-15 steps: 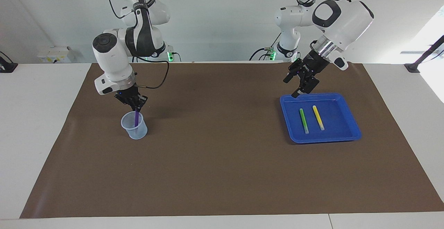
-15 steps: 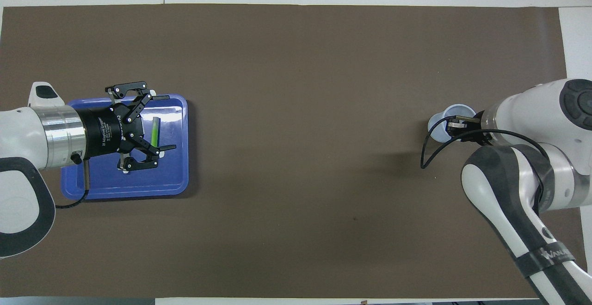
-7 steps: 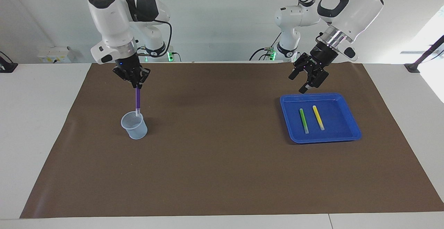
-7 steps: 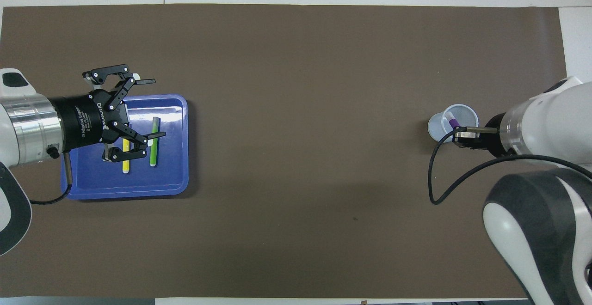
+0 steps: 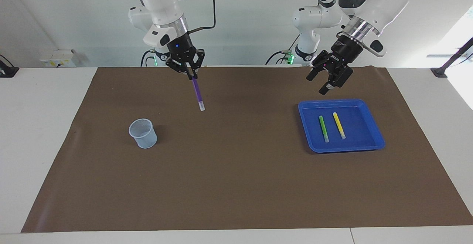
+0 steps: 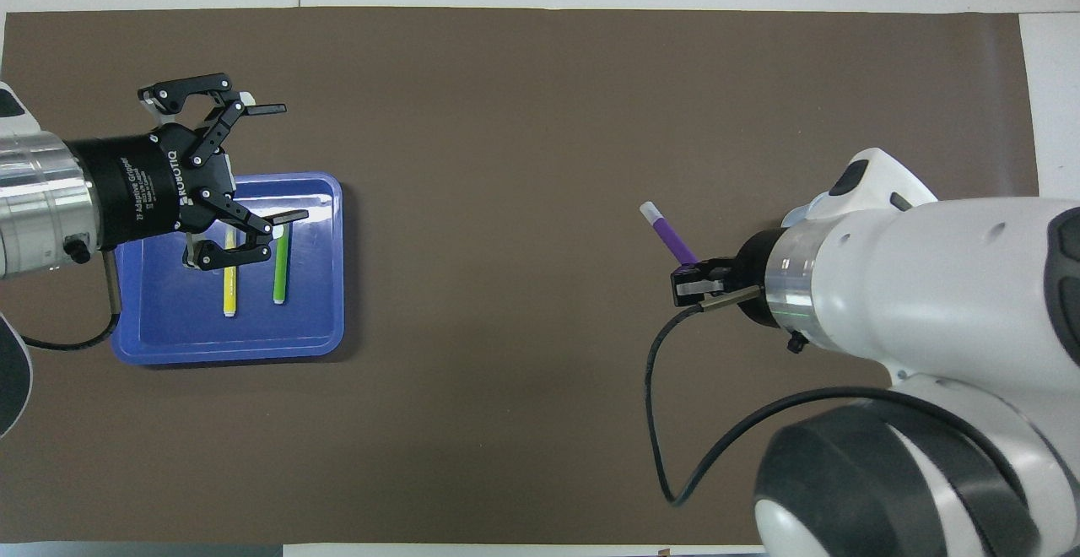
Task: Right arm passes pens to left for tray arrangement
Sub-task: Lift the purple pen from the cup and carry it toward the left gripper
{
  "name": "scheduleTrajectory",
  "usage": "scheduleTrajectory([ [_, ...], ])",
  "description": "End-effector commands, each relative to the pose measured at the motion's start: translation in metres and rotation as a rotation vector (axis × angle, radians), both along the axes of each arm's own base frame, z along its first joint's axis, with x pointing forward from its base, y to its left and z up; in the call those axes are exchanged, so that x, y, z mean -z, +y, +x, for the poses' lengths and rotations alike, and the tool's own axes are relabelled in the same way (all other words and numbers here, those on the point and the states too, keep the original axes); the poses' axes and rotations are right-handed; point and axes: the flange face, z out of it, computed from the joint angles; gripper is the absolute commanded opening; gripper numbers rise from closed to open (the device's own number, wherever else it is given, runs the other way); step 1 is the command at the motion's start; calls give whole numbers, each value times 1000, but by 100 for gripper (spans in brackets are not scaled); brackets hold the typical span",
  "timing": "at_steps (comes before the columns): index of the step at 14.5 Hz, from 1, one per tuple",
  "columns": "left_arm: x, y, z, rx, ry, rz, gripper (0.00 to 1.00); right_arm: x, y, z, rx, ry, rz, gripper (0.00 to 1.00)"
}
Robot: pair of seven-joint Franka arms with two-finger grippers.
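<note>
Whereas a second ago the purple pen (image 5: 197,94) stood in the pale-blue cup (image 5: 143,133), it has since been drawn clear and carried high over the bare brown mat (image 5: 236,185), between cup and tray; the hand-over of the last pen is judged under way. Item: slim purple barrel, pale tip lowest, hung slightly tilted, pinched at its top end by the right gripper (image 5: 190,75). Green pen (image 5: 323,128) and yellow pen (image 5: 339,125) are laid side by side, apart, in the blue tray (image 5: 376,140). Above the tray's robot-side rim the left gripper (image 5: 330,85) is held raised, fingers spread, empty.
</note>
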Motion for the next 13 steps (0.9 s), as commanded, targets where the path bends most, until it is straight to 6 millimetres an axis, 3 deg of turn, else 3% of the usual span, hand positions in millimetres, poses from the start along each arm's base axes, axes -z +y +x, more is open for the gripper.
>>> scheduleTrajectory([
  [1, -20, -6, 25, 64, 57, -2, 100, -7, 30, 7, -170, -106, 73, 0],
  [4, -2, -15, 31, 107, 123, -34, 100, -28, 61, 17, -350, -173, 115, 0],
  [6, 15, -34, 33, 146, 144, -35, 100, -50, 74, 23, -405, -183, 125, 0],
  [8, 24, -47, 35, 212, 125, -85, 100, -58, 83, 26, -509, -215, 120, 0],
  [11, 27, -62, 25, 306, 128, -97, 100, -56, 117, 18, -620, -235, 93, 0],
  [13, 9, -67, 25, 318, 112, -96, 100, -53, 137, 19, -669, -244, 78, 0],
])
